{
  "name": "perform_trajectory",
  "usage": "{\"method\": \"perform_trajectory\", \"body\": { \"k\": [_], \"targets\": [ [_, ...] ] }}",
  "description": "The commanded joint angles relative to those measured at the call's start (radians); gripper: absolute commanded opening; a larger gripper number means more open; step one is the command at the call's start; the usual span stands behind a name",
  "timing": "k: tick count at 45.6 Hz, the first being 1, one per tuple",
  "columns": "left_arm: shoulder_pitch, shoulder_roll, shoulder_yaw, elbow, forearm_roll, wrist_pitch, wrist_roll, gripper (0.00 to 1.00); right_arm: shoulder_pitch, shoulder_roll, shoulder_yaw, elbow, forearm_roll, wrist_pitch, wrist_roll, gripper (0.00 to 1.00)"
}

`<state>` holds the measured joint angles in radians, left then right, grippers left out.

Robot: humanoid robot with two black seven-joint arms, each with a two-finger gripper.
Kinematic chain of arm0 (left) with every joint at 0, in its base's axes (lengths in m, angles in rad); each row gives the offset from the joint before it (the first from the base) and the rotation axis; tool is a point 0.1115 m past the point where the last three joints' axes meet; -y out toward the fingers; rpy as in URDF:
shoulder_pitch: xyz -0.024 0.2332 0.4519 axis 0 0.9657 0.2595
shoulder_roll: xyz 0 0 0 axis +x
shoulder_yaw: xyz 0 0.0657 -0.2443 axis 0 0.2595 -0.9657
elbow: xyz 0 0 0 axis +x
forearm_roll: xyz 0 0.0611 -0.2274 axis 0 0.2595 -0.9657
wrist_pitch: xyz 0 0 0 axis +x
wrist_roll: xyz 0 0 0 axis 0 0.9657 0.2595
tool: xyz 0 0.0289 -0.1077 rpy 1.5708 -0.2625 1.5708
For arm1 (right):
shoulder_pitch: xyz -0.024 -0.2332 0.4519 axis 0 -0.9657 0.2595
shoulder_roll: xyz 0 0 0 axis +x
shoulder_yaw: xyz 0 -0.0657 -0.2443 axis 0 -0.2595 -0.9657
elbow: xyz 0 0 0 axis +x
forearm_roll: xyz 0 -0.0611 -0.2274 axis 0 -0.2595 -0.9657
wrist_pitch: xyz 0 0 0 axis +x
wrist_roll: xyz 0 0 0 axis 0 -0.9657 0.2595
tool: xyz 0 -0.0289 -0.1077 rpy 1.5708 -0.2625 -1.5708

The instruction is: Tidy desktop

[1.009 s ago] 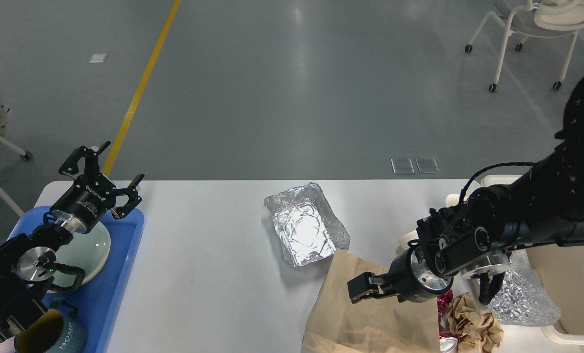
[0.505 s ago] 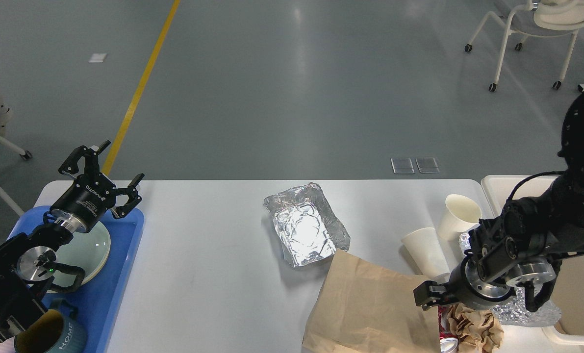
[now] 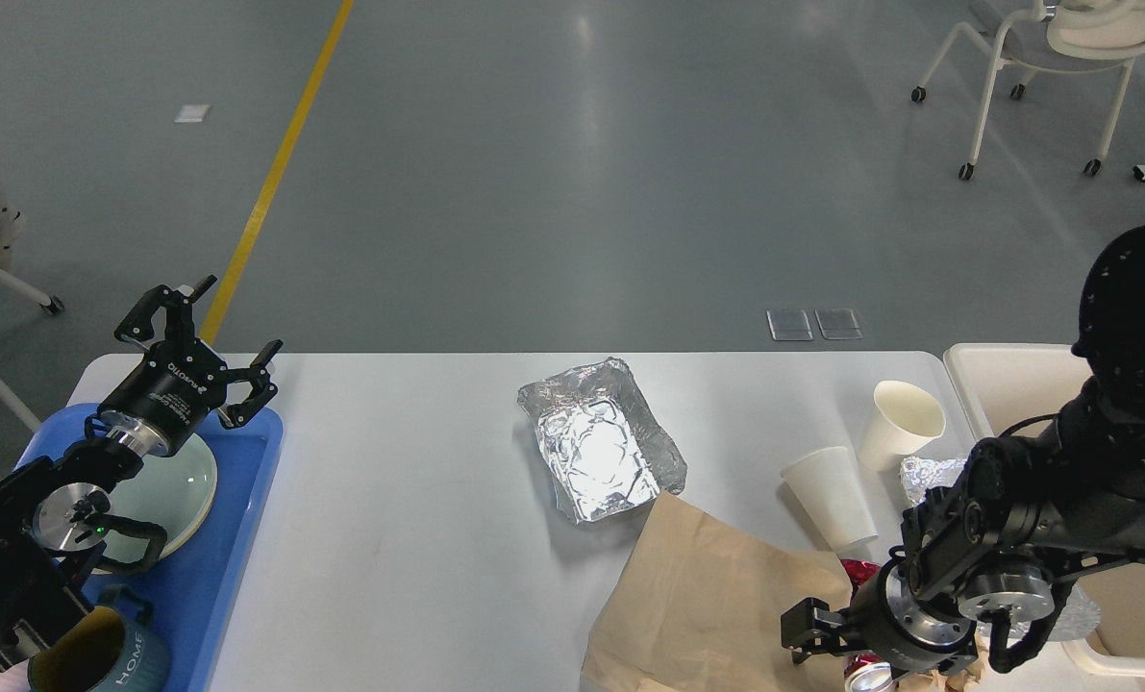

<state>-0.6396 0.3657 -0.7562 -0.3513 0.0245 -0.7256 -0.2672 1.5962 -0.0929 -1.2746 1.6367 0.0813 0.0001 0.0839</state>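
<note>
Our left claw (image 3: 209, 338) hovers spread wide; whether our right claw (image 3: 808, 630) is spread we cannot tell. On the surface (image 3: 418, 500), the brown paper bag (image 3: 707, 596) looks light and floppy, best pinched at an edge.

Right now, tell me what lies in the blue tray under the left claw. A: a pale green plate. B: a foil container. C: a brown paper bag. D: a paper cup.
A: a pale green plate lies in the blue tray, just below the open left claw.
</note>
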Motion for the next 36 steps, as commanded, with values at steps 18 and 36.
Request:
{"method": "perform_trajectory", "body": {
  "k": [18,36],
  "targets": [
    [0.0,0.001,0.0,0.0,0.0,0.0,0.0,1.0,-0.065,-0.013,0.118,-0.026,0.124,-0.037,-0.001,1.0],
    [0.0,0.001,0.0,0.0,0.0,0.0,0.0,1.0,-0.206,-0.001,0.173,-0.095,0.13,-0.106,-0.009,1.0]
  ]
}}
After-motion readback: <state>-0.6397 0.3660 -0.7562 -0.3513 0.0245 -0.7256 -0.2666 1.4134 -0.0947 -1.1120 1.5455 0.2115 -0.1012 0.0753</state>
